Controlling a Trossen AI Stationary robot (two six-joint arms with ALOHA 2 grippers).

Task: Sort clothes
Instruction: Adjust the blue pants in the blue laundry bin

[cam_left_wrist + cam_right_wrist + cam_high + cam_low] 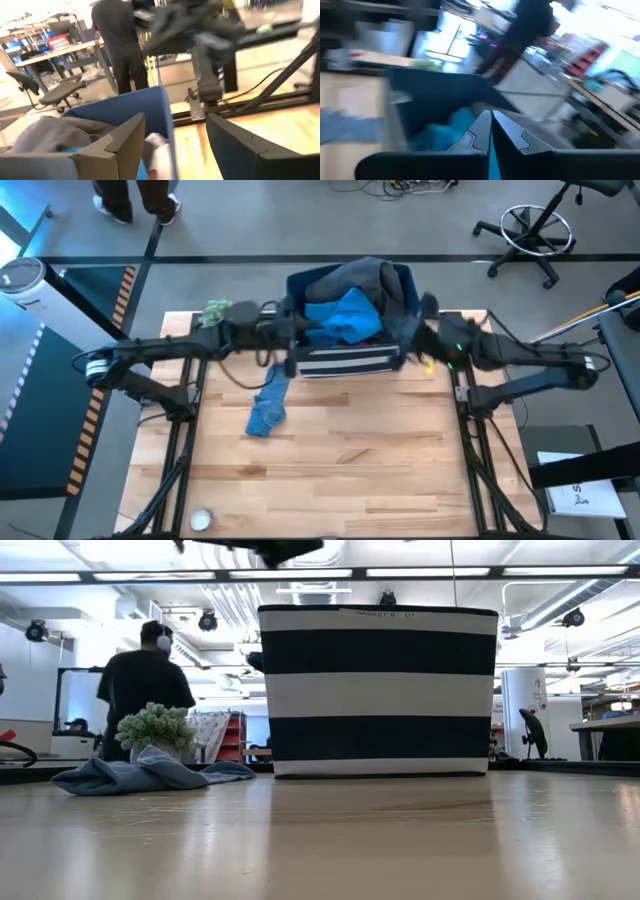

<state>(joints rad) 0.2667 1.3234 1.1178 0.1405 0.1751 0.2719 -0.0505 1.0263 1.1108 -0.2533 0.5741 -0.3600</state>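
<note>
While the navy fabric bin with white stripes [350,360] stands at the far middle of the wooden table [400,450], both arms reach in to its sides. The left gripper [175,145] sits at the bin's left rim, fingers half open and empty. The right gripper [491,131] hangs at the right rim, fingers pressed together with nothing between them. A bright blue garment [345,318] and a dark charcoal one [362,280] fill the bin; a denim-blue cloth [268,408] lies on the table just left of it, near a small green spiky plant [155,727].

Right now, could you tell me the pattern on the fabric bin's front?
Navy and white horizontal stripes on the fabric bin, clearest in the low view.
</note>
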